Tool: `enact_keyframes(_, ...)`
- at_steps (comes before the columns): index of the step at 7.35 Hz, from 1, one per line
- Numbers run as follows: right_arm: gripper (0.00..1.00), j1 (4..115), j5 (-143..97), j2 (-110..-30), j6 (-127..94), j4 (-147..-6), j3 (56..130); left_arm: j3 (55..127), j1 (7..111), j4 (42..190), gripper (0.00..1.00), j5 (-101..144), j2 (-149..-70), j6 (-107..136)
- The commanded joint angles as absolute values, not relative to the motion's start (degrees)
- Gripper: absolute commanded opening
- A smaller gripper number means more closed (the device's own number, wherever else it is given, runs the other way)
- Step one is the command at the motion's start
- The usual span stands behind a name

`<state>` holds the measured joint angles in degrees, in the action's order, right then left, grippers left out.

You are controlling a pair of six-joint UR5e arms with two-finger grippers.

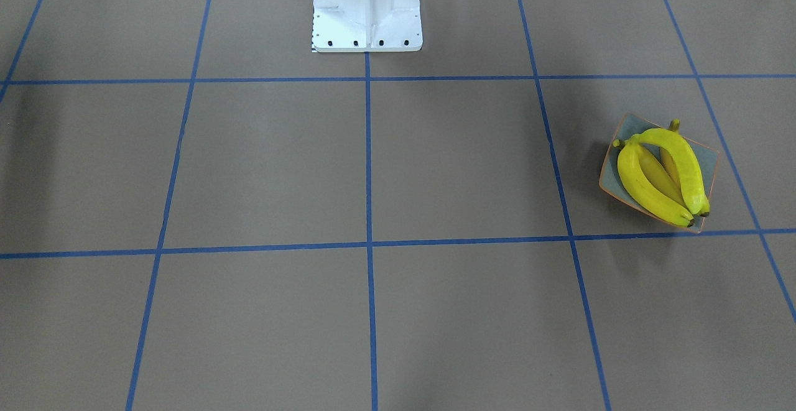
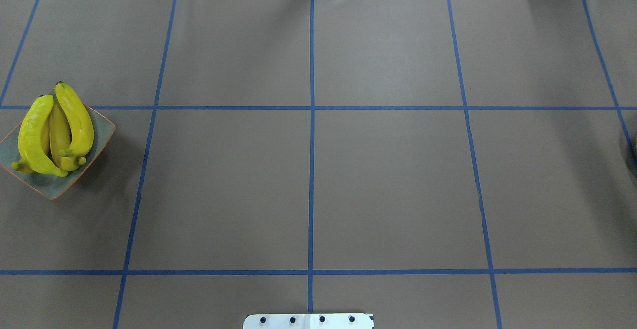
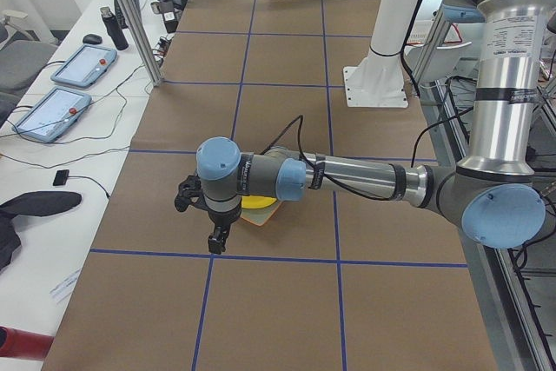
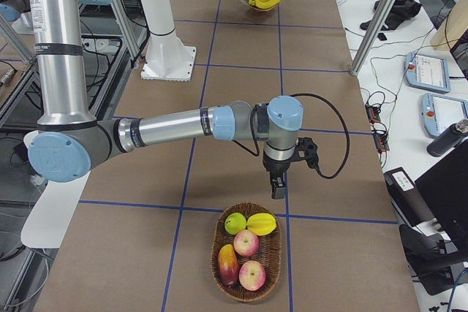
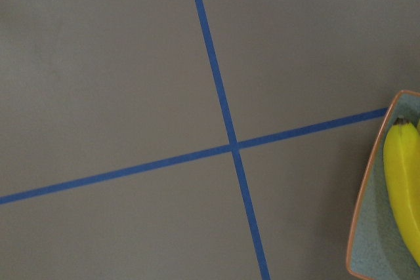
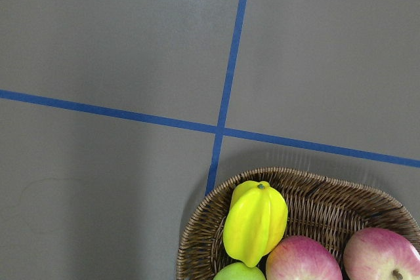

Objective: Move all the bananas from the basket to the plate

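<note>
Four light, smooth-skinned bananas (image 2: 54, 130) lie nested on the plate (image 2: 102, 130) just beside the left tool (image 3: 215, 242), likely best pinched gently across the thick middle; whether it or the right tool (image 4: 278, 186) is spread cannot be told.

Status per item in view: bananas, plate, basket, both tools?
bananas: all four lying on the plate, none held.
plate: upright, loaded with the bananas.
basket: upright, holds a star fruit and apples; no banana in it.
left tool: hangs beside the plate; open or shut, cannot tell.
right tool: hangs beside the basket; open or shut, cannot tell.
</note>
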<state>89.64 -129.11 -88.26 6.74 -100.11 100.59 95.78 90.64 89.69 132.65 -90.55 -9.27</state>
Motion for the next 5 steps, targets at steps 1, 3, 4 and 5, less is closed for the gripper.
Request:
enact_keyframes(1, 0.99, 89.6, -129.7, -90.6, 6.8, -100.3, 102.6, 96.3, 90.7, 89.5, 0.99, 134.2, -89.2, -9.2)
enact_keyframes(3, 0.99, 89.6, -129.7, -91.0, 6.8, -100.1, 102.7, 96.6, 90.6, 90.3, 0.99, 136.1, -87.8, -9.1)
enact_keyframes(4, 0.99, 89.6, -130.3, -91.7, 6.8, -99.7, 102.7, 96.5, 90.4, 90.1, 0.99, 136.1, -87.9, -8.7)
enact_keyframes(5, 0.99, 89.6, -132.3, -91.7, 6.8, -99.7, 102.8, 96.7, 90.4, 89.7, 0.99, 136.5, -88.5, -4.7)
